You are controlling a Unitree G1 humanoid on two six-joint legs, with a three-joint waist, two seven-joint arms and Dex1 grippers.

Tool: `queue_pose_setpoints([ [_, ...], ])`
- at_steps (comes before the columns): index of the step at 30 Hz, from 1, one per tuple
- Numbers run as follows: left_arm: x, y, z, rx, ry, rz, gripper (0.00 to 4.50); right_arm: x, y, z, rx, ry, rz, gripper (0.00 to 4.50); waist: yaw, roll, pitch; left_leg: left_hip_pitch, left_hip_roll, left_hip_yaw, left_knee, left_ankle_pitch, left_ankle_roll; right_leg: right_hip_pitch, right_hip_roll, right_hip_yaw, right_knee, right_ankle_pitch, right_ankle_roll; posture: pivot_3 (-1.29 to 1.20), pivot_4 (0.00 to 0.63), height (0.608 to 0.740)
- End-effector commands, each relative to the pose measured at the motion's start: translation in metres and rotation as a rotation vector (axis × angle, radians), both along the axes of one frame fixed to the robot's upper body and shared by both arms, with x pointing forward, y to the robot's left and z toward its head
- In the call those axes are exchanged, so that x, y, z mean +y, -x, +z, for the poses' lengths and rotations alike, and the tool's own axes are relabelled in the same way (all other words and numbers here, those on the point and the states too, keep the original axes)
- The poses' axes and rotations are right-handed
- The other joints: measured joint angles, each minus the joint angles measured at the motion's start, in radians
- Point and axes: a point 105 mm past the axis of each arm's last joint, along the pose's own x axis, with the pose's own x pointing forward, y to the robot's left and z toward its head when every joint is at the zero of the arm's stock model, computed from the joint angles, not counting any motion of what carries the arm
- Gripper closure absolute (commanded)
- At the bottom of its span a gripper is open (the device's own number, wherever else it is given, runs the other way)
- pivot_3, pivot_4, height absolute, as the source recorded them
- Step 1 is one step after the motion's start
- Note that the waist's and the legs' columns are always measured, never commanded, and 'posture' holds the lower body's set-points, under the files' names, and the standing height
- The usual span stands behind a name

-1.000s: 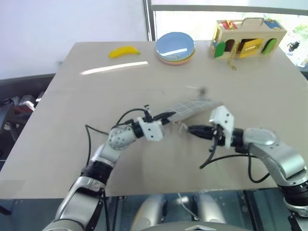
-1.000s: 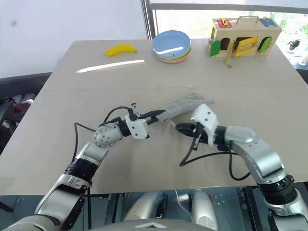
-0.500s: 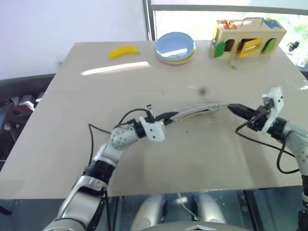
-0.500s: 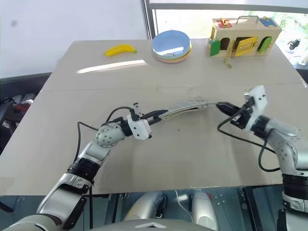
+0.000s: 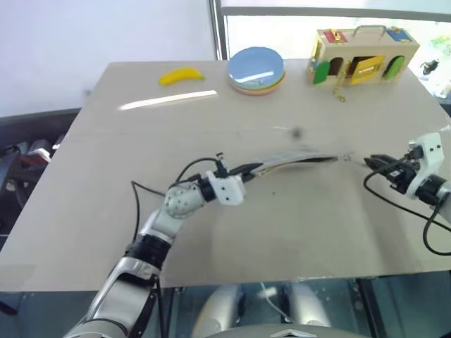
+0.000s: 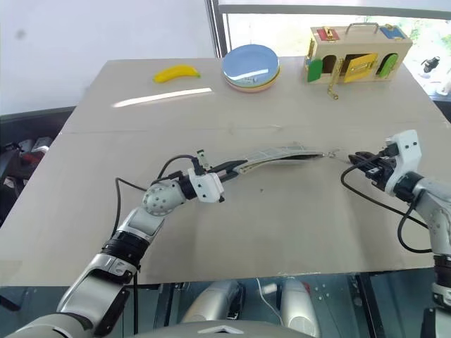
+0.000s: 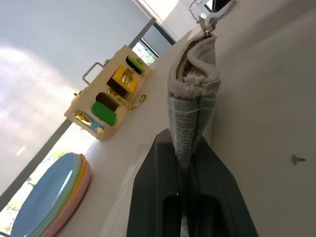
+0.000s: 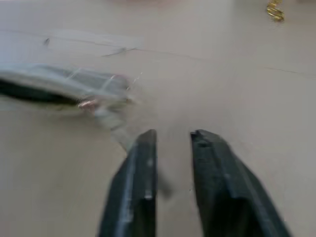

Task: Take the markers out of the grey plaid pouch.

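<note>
The grey plaid pouch (image 5: 292, 160) is the landmark here. It hangs just above the table (image 5: 106, 211), seen edge-on, so it looks like a thin curved strip. The left tool (image 5: 248, 170) is closed tight on the near corner of the pouch; in the left wrist view the two black fingers (image 7: 158, 197) squeeze the folded fabric (image 7: 190, 113) between them. The zipper edge is parted at that end and pale lining shows inside. The markers cannot be made out; the inside of the pouch is too dark and narrow to tell what it contains.

To the right of the pouch, near its far tip but apart from it, is the right tool (image 6: 358, 158). Its fingers stand a little apart with a narrow gap and nothing between them. In the right wrist view the pouch (image 8: 64, 89) is blurred, and a small metal pull (image 6: 331, 153) hangs at its end, not touching the fingers (image 8: 143, 163).

Well beyond the pouch, at the far side of the table, lie a yellow banana (image 5: 182, 75), a stack of plates (image 5: 256, 69) with a blue one on top, and a wooden toy box (image 5: 363, 55) with coloured doors. A small gold chain (image 5: 339, 93) hangs from the box onto the table.
</note>
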Motion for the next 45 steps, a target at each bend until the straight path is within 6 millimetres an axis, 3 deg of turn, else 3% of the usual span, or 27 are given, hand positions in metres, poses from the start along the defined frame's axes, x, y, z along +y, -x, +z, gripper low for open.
queue_pose_setpoints([
  [1,-0.004,0.002,0.015,-0.038,0.05,-0.015,4.5,0.045,0.008,0.028,-0.078,-0.035,0.162,1.76,-0.004,0.0,0.0,0.0,0.0,0.0,0.0,0.0,0.0,0.0,0.0,0.0,0.0,0.0,0.0,0.0,0.15,0.74],
  [4,-0.01,0.003,0.015,-0.033,0.059,-0.028,4.5,0.071,0.009,0.039,-0.108,-0.077,0.227,1.68,-0.003,0.0,0.0,0.0,0.0,0.0,0.0,0.0,0.0,0.0,0.0,0.0,0.0,0.0,0.0,0.0,0.15,0.74],
  [7,-0.014,0.004,0.016,-0.031,0.065,-0.04,4.5,0.082,0.005,0.041,-0.108,-0.157,0.231,1.68,0.001,0.0,0.0,0.0,0.0,0.0,0.0,0.0,0.0,0.0,0.0,0.0,0.0,0.0,0.0,0.0,0.15,0.74],
  [8,-0.015,0.004,0.016,-0.031,0.066,-0.043,4.5,0.083,0.004,0.037,-0.096,-0.16,0.231,2.23,0.005,0.0,0.0,0.0,0.0,0.0,0.0,0.0,0.0,0.0,0.0,0.0,0.0,0.0,0.0,0.0,0.15,0.74],
  [11,-0.018,0.005,0.016,-0.032,0.069,-0.05,4.5,0.082,0.004,0.027,-0.071,-0.148,0.232,3.3,0.005,0.0,0.0,-0.002,-0.001,-0.002,0.001,0.0,0.0,0.0,-0.001,-0.002,-0.001,0.0,0.0,0.0,0.15,0.74],
  [13,-0.02,0.005,0.017,-0.036,0.07,-0.052,4.5,0.082,0.005,0.023,-0.061,-0.147,0.246,4.32,0.004,0.0,0.0,-0.002,-0.001,-0.001,0.001,0.0,0.0,0.0,-0.001,-0.002,-0.001,0.0,0.0,0.0,0.15,0.74],
  [14,-0.02,0.004,0.018,-0.038,0.07,-0.052,4.5,0.082,0.006,0.023,-0.058,-0.149,0.253,4.46,0.003,0.0,0.0,-0.002,-0.001,-0.001,0.001,0.0,0.0,0.0,0.0,-0.002,-0.001,0.0,0.0,0.0,0.15,0.74],
  [21,-0.022,0.004,0.019,-0.042,0.073,-0.059,4.5,0.082,0.008,0.013,-0.018,-0.125,0.283,4.46,0.0,0.0,0.0,-0.001,-0.001,-0.001,0.001,0.0,0.0,0.0,0.0,-0.002,0.0,0.0,0.0,0.0,0.15,0.74],
  [30,-0.023,0.002,0.02,-0.045,0.082,-0.047,4.5,0.074,-0.006,0.005,-0.025,-0.086,0.24,4.46,0.001,0.0,0.0,-0.001,-0.001,-0.001,0.001,0.0,0.0,0.0,0.0,-0.002,0.0,0.0,0.0,0.0,0.15,0.74],
  [35,-0.023,0.001,0.02,-0.043,0.086,-0.042,4.5,0.075,0.001,0.018,-0.051,-0.131,0.28,4.46,0.001,0.0,0.0,-0.001,-0.001,-0.001,0.001,0.0,0.0,0.0,0.0,-0.002,0.0,0.0,0.0,0.0,0.15,0.74],
  [45,-0.026,0.0,0.021,-0.041,0.094,-0.041,4.5,0.086,0.019,0.007,0.017,-0.133,0.361,4.46,0.002,0.0,0.0,-0.001,-0.001,-0.002,0.001,0.0,0.0,0.0,0.0,-0.002,0.0,0.0,0.0,0.0,0.15,0.74],
])
